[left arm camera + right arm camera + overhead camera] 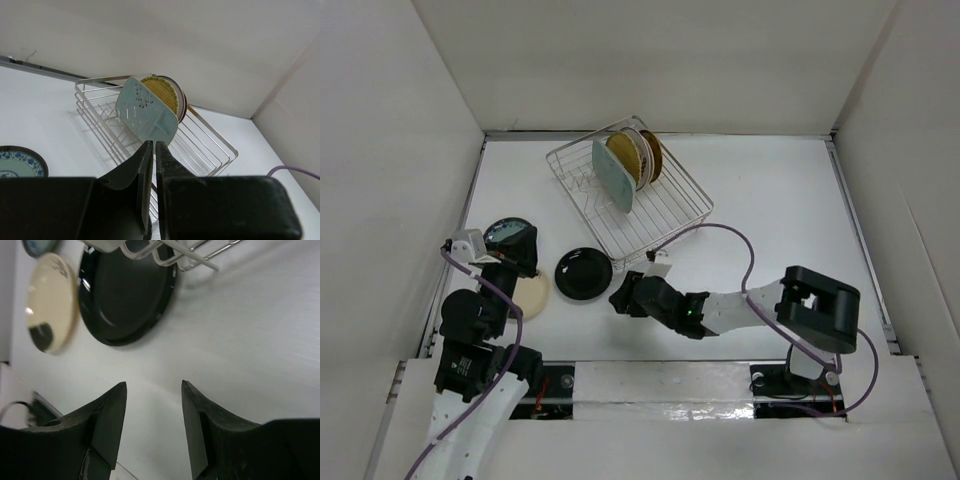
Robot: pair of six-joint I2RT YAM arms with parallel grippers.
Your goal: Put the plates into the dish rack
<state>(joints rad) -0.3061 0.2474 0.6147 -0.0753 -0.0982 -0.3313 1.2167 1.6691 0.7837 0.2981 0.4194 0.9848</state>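
Note:
The silver wire dish rack (672,214) stands at the back centre and holds a pale green rectangular plate (612,172), a white plate (637,155) and a brown-and-gold plate (652,155) on edge. A glossy black plate (583,273), a cream plate (531,294) and a teal patterned plate (508,236) lie flat on the table at the left. My right gripper (620,298) is open and empty, low over the table just right of the black plate (125,295). My left gripper (523,267) is shut and empty, over the cream and teal plates, and points at the rack (212,137).
White walls enclose the table on three sides. The right arm's purple cable (730,240) loops over the table near the rack's front right corner. The left wrist view shows the green plate (147,112) and the teal plate (17,162).

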